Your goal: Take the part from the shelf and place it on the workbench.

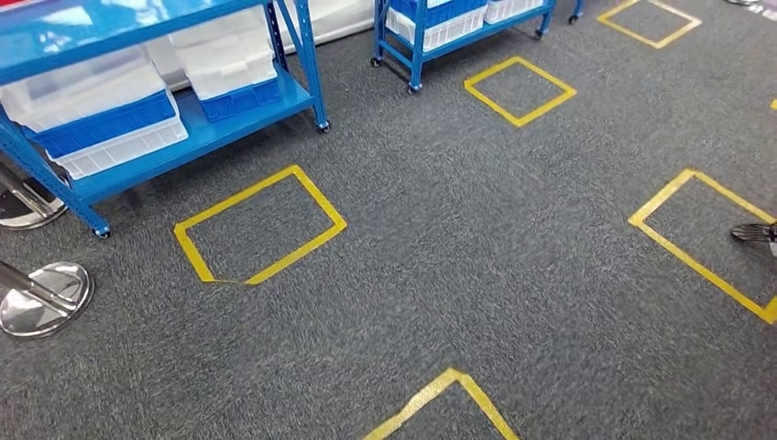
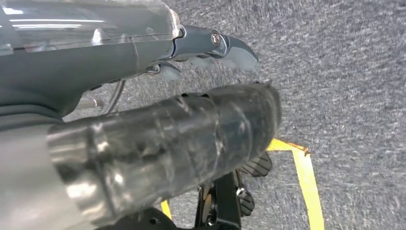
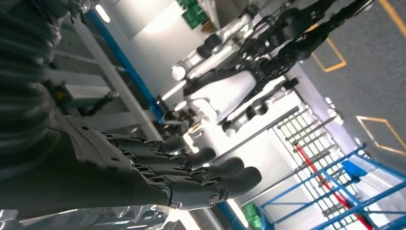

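Note:
A blue shelf (image 1: 229, 130) stands at the far left of the head view, with white and blue bins (image 1: 92, 103) on its lower deck; what lies in the bins is hidden. My left hand (image 2: 143, 62) hangs over the grey carpet. Its thick taped thumb (image 2: 182, 139) and grey fingers (image 2: 227, 47) are apart, with only floor between them. My right hand (image 3: 158, 172) has its dark fingers (image 3: 210, 170) stretched out straight and holds nothing.
A second blue shelf (image 1: 417, 46) with bins stands at the back. Yellow tape squares (image 1: 261, 225) mark the carpet. Two chrome post bases (image 1: 41, 298) sit at the left edge. A black ribbed object shows at the right. Another humanoid robot (image 3: 230, 86) stands beyond my right hand.

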Motion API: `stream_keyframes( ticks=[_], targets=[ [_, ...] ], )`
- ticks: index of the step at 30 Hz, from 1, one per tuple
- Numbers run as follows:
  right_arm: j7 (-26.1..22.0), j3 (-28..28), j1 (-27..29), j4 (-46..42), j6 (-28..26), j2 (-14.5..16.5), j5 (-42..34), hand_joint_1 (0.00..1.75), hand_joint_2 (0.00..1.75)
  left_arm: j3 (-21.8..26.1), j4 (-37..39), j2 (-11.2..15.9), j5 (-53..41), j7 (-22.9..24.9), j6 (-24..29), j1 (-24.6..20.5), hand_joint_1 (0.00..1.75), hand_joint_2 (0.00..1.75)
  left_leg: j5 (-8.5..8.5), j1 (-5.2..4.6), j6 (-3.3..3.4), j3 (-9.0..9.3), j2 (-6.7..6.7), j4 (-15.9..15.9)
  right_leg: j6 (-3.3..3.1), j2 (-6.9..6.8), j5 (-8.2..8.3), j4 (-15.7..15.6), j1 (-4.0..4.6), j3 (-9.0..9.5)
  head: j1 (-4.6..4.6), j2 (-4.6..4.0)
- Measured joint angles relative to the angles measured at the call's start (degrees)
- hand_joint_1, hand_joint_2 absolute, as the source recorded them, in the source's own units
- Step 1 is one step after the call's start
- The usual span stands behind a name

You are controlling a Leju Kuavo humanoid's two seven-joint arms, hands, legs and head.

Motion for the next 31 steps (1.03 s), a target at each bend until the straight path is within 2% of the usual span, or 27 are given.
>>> stream_keyframes(
  ticks=[2, 3, 4, 5, 6, 8, 9, 10, 11, 13, 15, 17, 18, 19, 20, 21, 23, 24, 25, 28, 31],
  targets=[
    [0.0, 0.04, 0.0, -0.01, 0.02, 0.05, 0.0, 0.0, 1.75, 0.0, 0.0, -0.01, 0.0, 0.01, 0.0, 0.03, 0.0, 0.0, 0.06, -0.05, 0.22, -0.08, 0.03, -0.02, 0.36, 0.0, -3.52, 6.97, -0.06, -3.36, 0.06, 0.0],
    [-0.01, 0.07, 0.04, -0.01, 0.04, 0.07, -0.01, 0.0, 1.75, 0.0, 0.0, -0.01, 0.0, 0.01, 0.0, 0.02, 0.0, 0.0, 0.02, -0.07, 0.24, -0.17, 0.03, 0.1, 0.55, -0.01, -4.37, 9.73, -0.13, -4.71, 0.07, 0.0],
    [-0.01, 0.08, 0.06, 0.0, 0.04, 0.08, -0.01, 0.0, 1.75, -0.01, 0.0, -0.02, 0.0, 0.01, 0.0, 0.02, 0.0, 0.0, -0.08, -0.08, 0.24, -0.22, 0.02, 0.27, 0.69, -0.02, -4.07, 10.62, -0.22, -5.16, 0.08, 0.0],
    [-0.01, 0.08, 0.05, 0.01, 0.04, 0.08, 0.0, 0.0, 1.75, -0.01, 0.0, -0.02, 0.0, 0.01, 0.0, 0.03, 0.0, 0.0, -0.22, -0.06, 0.2, -0.22, 0.01, 0.48, 0.8, -0.04, -2.73, 9.37, -0.31, -4.55, 0.08, 0.0],
    [-0.01, 0.08, 0.04, 0.01, 0.04, 0.08, 0.0, 0.0, 1.75, -0.02, 0.0, -0.04, 0.0, 0.01, 0.0, 0.03, 0.0, 0.0, -0.42, -0.03, 0.09, -0.17, -0.02, 0.74, 0.87, -0.07, -0.63, 6.1, -0.43, -2.9, 0.08, 0.0],
    [-0.01, 0.08, 0.03, 0.0, 0.03, 0.07, 0.01, 0.0, 1.75, -0.02, 0.0, -0.07, 0.0, 0.01, 0.0, 0.04, 0.0, 0.0, -0.92, -0.11, -0.35, -0.25, -0.1, 1.42, 0.71, -0.04, 2.14, -0.87, -0.48, 0.53, 0.06, 0.0],
    [-0.01, 0.09, 0.05, -0.01, 0.03, 0.05, 0.01, 0.0, 1.75, -0.02, 0.0, -0.08, 0.0, 0.01, 0.0, 0.01, 0.0, 0.0, -1.1, -0.23, -0.61, -0.36, -0.15, 1.72, 0.49, 0.01, 2.63, -2.83, -0.38, 1.4, 0.05, 0.0],
    [0.0, 0.09, 0.05, 0.0, 0.02, 0.04, 0.01, 0.0, 1.75, -0.01, 0.0, -0.08, 0.0, 0.0, 0.0, 0.01, 0.0, 0.0, -1.19, -0.34, -0.86, -0.5, -0.18, 1.86, 0.21, 0.08, 2.49, -3.38, -0.22, 1.55, 0.03, 0.0],
    [0.01, 0.09, 0.06, 0.01, 0.02, 0.02, 0.01, 0.0, 1.75, -0.01, 0.0, -0.08, 0.0, 0.0, 0.0, -0.03, 0.0, 0.0, -1.2, -0.43, -1.08, -0.56, -0.21, 1.93, -0.09, 0.14, 2.6, -3.41, -0.07, 1.4, 0.02, 0.0],
    [0.01, 0.06, 0.05, 0.02, 0.02, 0.01, 0.01, 0.0, 1.75, 0.0, 0.0, -0.1, -0.01, 0.01, 0.0, -0.04, 0.0, 0.0, -1.66, -0.45, -1.62, -0.72, -0.24, 2.26, -0.71, 0.15, 2.76, -3.6, -0.32, 1.39, 0.02, 0.0],
    [0.01, 0.05, 0.05, 0.01, 0.01, -0.03, 0.01, 0.0, 1.75, 0.0, 0.0, -0.14, -0.01, 0.01, 0.0, -0.05, 0.0, 0.0, -4.15, -0.34, -2.18, -2.27, -0.3, 5.85, -1.39, 0.11, 2.96, -3.92, -0.56, 1.43, -0.01, -0.01],
    [0.01, 0.04, 0.05, 0.01, 0.0, -0.07, 0.01, 0.0, 1.75, 0.0, 0.0, -0.15, 0.0, 0.0, 0.0, -0.02, 0.0, 0.0, -7.89, -0.1, -2.53, -5.76, -0.32, 13.34, -1.71, 0.06, 2.99, -3.95, -0.43, 1.31, -0.03, -0.01],
    [0.0, 0.04, 0.05, 0.01, 0.0, -0.06, 0.0, 0.0, 1.75, 0.0, 0.0, -0.15, 0.0, 0.0, 0.0, 0.0, 0.0, 0.0, -9.01, -0.02, -2.61, -7.35, -0.32, 16.63, -1.72, 0.05, 2.99, -3.94, -0.38, 1.27, -0.03, -0.01],
    [-0.01, 0.04, 0.05, 0.01, 0.0, -0.06, -0.01, 0.0, 1.75, 0.0, 0.0, -0.15, 0.0, 0.01, 0.0, 0.03, 0.0, 0.0, -9.07, 0.01, -2.6, -8.2, -0.31, 18.3, -1.73, 0.05, 2.99, -3.92, -0.33, 1.28, -0.03, 0.0],
    [-0.01, 0.04, 0.05, 0.01, 0.0, -0.06, -0.01, 0.0, 1.75, 0.0, 0.0, -0.15, 0.0, 0.01, 0.0, 0.07, 0.0, 0.0, -7.96, 0.02, -2.51, -7.96, -0.32, 17.65, -1.73, 0.06, 2.97, -3.91, -0.29, 1.34, -0.03, 0.0],
    [-0.01, 0.04, 0.05, 0.01, 0.0, -0.06, -0.01, 0.0, 1.75, 0.0, 0.0, -0.15, 0.0, 0.01, 0.0, 0.09, 0.0, 0.0, -6.04, 0.01, -2.31, -6.75, -0.32, 14.98, -1.73, 0.08, 2.94, -3.91, -0.24, 1.45, -0.03, 0.0],
    [-0.01, 0.04, 0.05, 0.01, 0.0, -0.06, -0.01, 0.0, 1.75, 0.0, 0.0, -0.11, 0.0, 0.01, 0.0, 0.09, 0.0, 0.0, -2.22, -0.12, -1.62, -3.09, -0.32, 7.05, -1.64, 0.11, 2.82, -3.84, -0.03, 1.65, -0.03, 0.0],
    [-0.01, 0.04, 0.04, 0.01, 0.0, -0.05, -0.01, 0.0, 1.75, 0.0, 0.0, -0.08, 0.0, 0.01, 0.0, 0.07, 0.0, 0.0, -1.32, -0.21, -1.35, -1.78, -0.31, 4.21, -1.49, 0.13, 2.79, -3.79, 0.06, 1.62, -0.02, 0.0],
    [-0.01, 0.04, 0.05, 0.01, 0.0, -0.05, -0.01, 0.0, 1.75, 0.0, 0.0, -0.04, 0.0, 0.01, 0.0, 0.05, 0.0, 0.0, -1.04, -0.3, -1.17, -1.09, -0.31, 2.57, -1.28, 0.12, 2.81, -3.77, 0.15, 1.51, -0.01, -0.01],
    [-0.01, 0.03, 0.07, 0.01, 0.0, -0.09, -0.01, 0.0, 1.75, 0.01, 0.0, -0.03, 0.0, 0.0, 0.0, -0.03, 0.0, 0.0, -0.79, -0.26, -0.76, -0.78, -0.26, 1.48, -0.39, 0.11, 2.9, -3.84, 0.09, 1.39, 0.03, -0.01],
    [0.01, -0.03, -0.01, 0.01, 0.0, -0.07, 0.01, 0.0, 1.75, 0.0, 0.0, -0.07, 0.0, 0.0, 0.0, 0.01, 0.0, 0.0, -0.08, 0.02, -0.07, -0.33, -0.07, 0.4, 0.08, 0.05, 0.31, -0.47, -0.07, 0.05, 0.16, 0.0]
  ],
)
